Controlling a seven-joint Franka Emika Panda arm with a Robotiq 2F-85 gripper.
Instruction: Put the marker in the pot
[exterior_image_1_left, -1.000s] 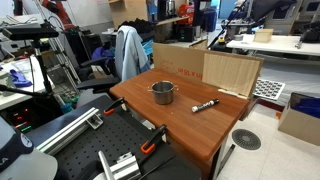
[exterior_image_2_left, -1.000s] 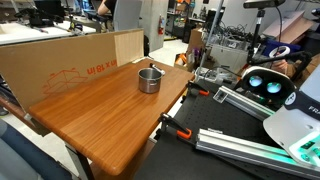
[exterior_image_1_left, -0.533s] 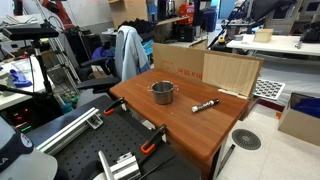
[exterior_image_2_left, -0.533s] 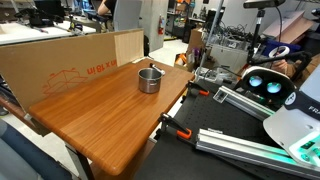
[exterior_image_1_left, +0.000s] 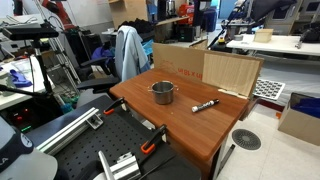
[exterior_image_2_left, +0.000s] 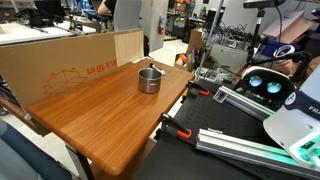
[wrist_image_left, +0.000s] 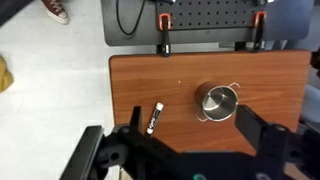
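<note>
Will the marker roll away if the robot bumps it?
Probably a little: the marker looks slim and round, lying flat on the smooth table. It looks stiff and likely light, so a nudge should slide or spin it easily.

Wrist view looks down; both exterior views share the table (exterior_image_1_left: 185, 125).

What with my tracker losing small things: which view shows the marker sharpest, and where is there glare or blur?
Wrist view: marker sharpest, from above; pot rim glints; fingers dark and blurred up close. In an exterior view the marker is tiny but distinct. In an exterior view of the table, pale sheen, marker partly hidden behind the pot.
</note>
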